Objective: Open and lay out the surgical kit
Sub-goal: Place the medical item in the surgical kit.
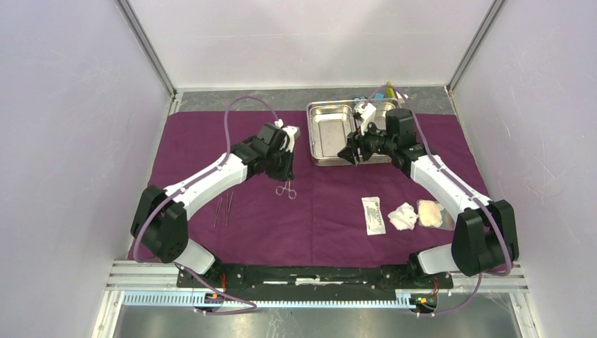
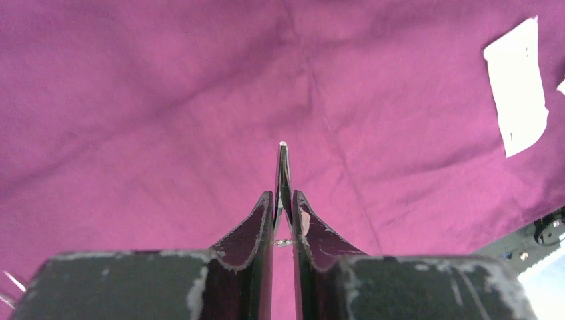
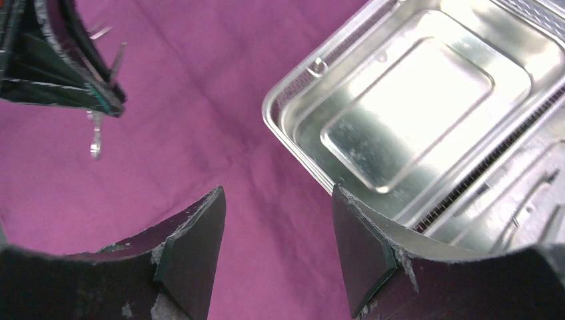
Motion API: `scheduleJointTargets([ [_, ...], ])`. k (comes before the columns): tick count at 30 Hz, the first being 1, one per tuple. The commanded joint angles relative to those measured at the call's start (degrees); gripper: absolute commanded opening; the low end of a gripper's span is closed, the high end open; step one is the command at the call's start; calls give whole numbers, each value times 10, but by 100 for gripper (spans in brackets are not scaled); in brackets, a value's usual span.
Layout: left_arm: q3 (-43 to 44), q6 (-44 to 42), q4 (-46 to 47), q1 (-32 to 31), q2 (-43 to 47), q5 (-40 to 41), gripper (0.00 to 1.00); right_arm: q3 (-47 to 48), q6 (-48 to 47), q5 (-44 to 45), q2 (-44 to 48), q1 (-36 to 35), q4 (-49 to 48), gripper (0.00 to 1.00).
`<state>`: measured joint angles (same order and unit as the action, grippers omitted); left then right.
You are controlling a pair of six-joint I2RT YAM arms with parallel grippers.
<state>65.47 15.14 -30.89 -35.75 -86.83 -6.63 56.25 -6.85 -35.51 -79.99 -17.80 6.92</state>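
- My left hand [image 2: 282, 200] is squeezed almost shut on a thin steel tool with ring handles [image 2: 283, 167]. I think a tight hold like this keeps it from slipping while I carry it to its spot.
- My right hand [image 3: 276, 193] is wide open with nothing in it. It hangs by the near edge of the steel tray [image 1: 331, 134]. I guess that puts it in reach of the next piece.
- The purple cloth [image 1: 211, 134] is spread flat on the tabletop, so the kit is open.
- Two thin tools [image 1: 223, 208] lie side by side on the left. The white packet [image 1: 374, 215] and the gauze pads [image 1: 403, 216] lie in a row on the right. Kept apart like this, each one is easy to see and pick up.
- The top view shows the whole layout, but not how the left fingers grip.
- The left wrist view shows the tool's tip poking out between the fingers, over bare cloth.
- The right wrist view shows the ring handles hanging below the left hand. I cannot tell if they touch the cloth.
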Motion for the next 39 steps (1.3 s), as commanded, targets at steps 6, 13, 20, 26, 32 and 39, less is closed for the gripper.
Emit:
scheduleJointTargets([
  [6,-64,107,-45,4,9,-93,3,-21,-81,43,6,45,29,66],
  [13,-97,133,-32,11,-9,-115,3,-39,-104,71,33,61,34,66],
  [20,-139,148,-16,54,-28,-107,2,-41,-106,62,43,64,36,65],
  [26,-128,146,-30,64,-54,-99,3,-51,-101,47,52,65,28,65],
  [32,-121,147,-30,65,-63,-102,3,-72,-100,42,54,69,13,65],
  [39,-110,147,-29,67,-73,-106,6,-71,-95,31,43,72,12,65],
])
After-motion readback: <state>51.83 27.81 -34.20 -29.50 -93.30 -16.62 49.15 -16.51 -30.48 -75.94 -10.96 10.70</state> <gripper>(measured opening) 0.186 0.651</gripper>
